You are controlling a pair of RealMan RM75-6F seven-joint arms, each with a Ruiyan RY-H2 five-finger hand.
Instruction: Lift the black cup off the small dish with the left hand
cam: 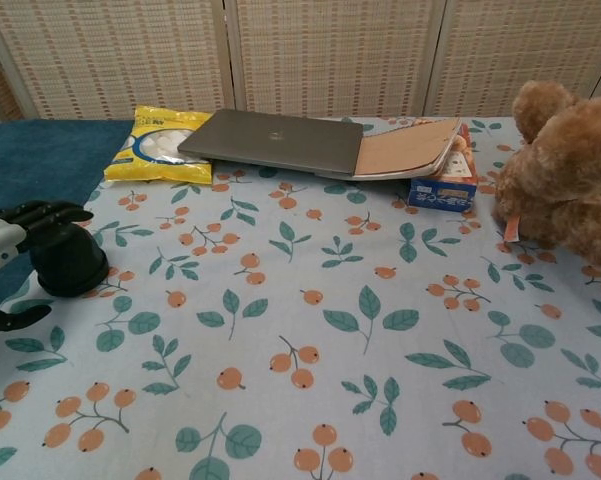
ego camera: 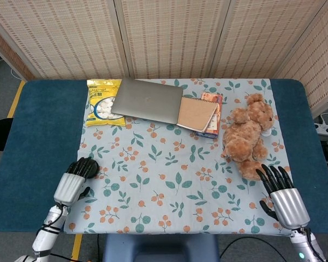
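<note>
The black cup (ego camera: 92, 168) (cam: 72, 260) stands upside-down-looking on a small black dish (cam: 76, 289) at the left edge of the floral cloth. My left hand (ego camera: 71, 184) (cam: 4, 240) reaches in from the near left. Its fingers (cam: 48, 212) lie over the cup's top, and the thumb (cam: 10, 319) hangs low and apart from the cup, so nothing is gripped. My right hand (ego camera: 282, 197), seen only in the head view, hovers at the near right with fingers spread, holding nothing, just in front of the teddy bear.
A brown teddy bear (ego camera: 248, 136) lies at the right. At the back sit a yellow snack bag (ego camera: 101, 103), a grey laptop (ego camera: 147, 101), and a brown notebook (ego camera: 196, 113) on a small box (cam: 438, 190). The floral cloth (ego camera: 169, 185) covers the blue table (ego camera: 41, 136).
</note>
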